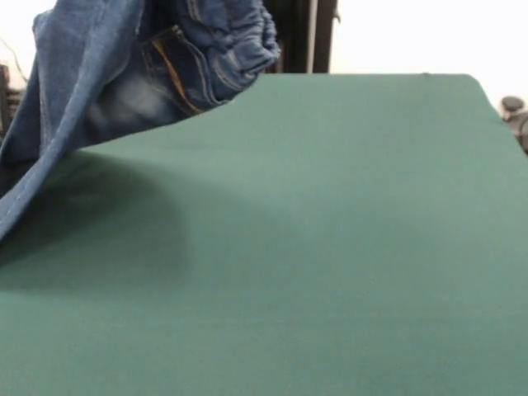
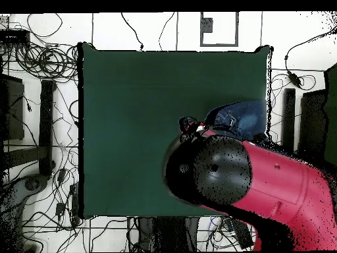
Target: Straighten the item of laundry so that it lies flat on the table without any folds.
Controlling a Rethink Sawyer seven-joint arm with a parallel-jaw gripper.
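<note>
The jeans hang up off the counter, lifted into the air at the counter's far corner by the robot's arm. From across the counter I see the gathered waistband bunched at the top, with the orange-tan stitching of a pocket just under it and a faded whitish patch lower down. One leg trails down and away from the waistband toward the counter's side edge, and its lowest part runs out of the picture, so I cannot say whether it touches the green cloth. A soft shadow lies on the counter below the hanging denim.

Looking straight down, the red and black arm covers most of the jeans; only a rumpled blue bundle shows beyond the arm's round black joint, near the counter's side edge. The fingers are hidden behind or above the denim from the front, but they are clenched on the cloth, since it hangs in the air.

The rest of the counter's green surface lies smooth.
</note>
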